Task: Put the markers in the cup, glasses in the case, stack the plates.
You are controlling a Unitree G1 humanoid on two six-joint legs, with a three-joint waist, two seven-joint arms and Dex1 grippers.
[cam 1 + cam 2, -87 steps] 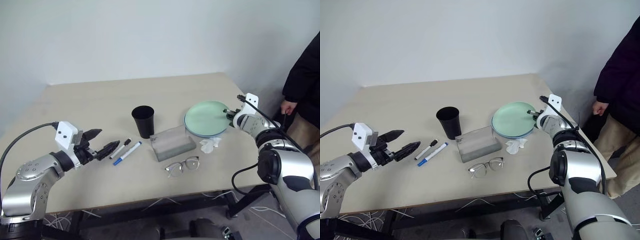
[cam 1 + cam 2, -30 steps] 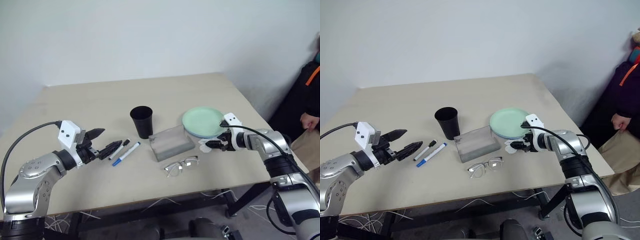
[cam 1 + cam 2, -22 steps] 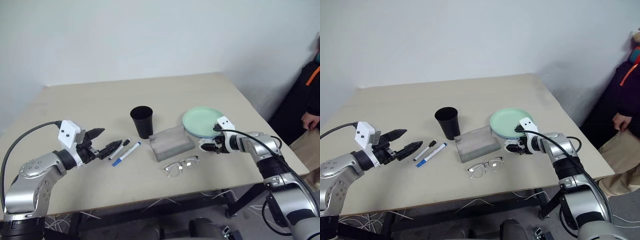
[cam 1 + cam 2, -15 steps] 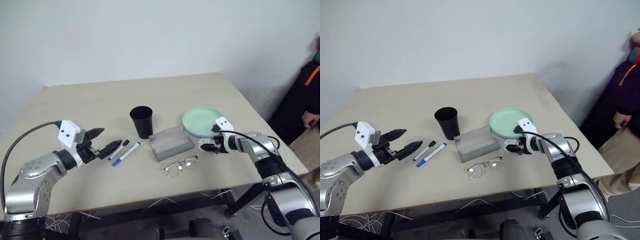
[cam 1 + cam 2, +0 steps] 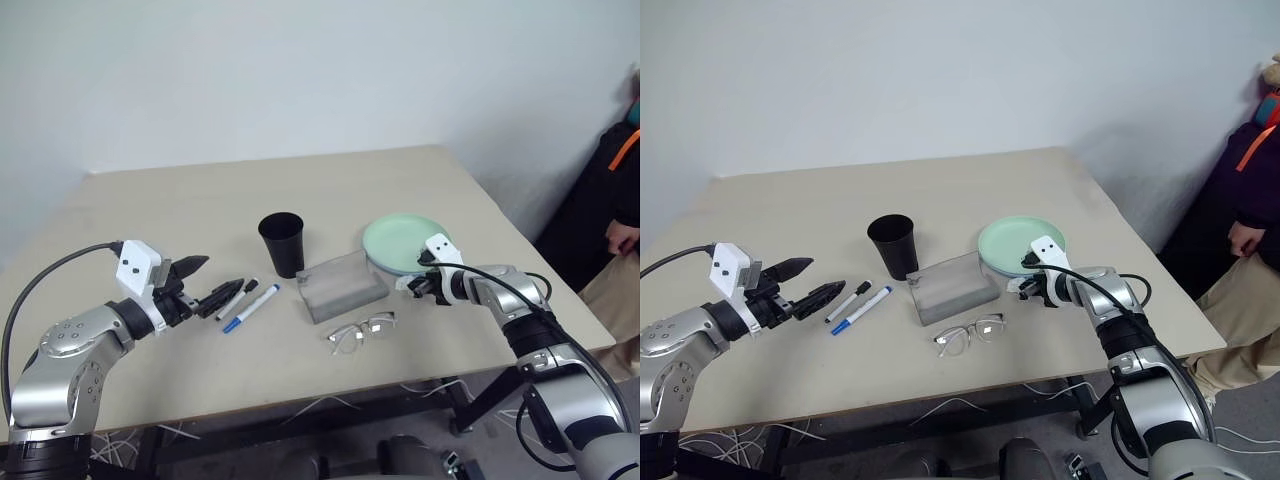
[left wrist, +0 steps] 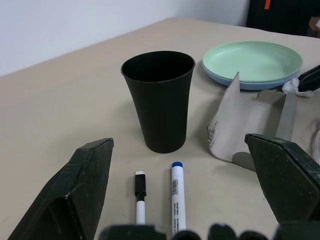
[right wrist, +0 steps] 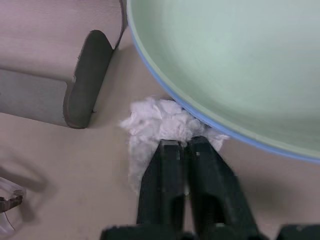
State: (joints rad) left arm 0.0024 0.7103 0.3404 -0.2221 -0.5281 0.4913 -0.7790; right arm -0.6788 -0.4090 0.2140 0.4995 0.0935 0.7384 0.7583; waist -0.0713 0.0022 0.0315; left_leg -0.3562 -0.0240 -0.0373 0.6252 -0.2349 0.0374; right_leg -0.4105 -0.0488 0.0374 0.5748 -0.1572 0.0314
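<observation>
l pincer (image 5: 205, 283) open, r pincer (image 7: 179, 146) shut

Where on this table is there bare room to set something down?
Free: the whole far half behind the cup and plates, and the near edge in front of the glasses. Crowded: the middle row from markers through case.

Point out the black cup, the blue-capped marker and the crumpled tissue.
black cup (image 6: 159, 102), left wrist view, on its outer wall.
blue-capped marker (image 6: 177, 192), left wrist view, on its white barrel.
crumpled tissue (image 7: 155, 122), right wrist view, on its bunched middle.
</observation>
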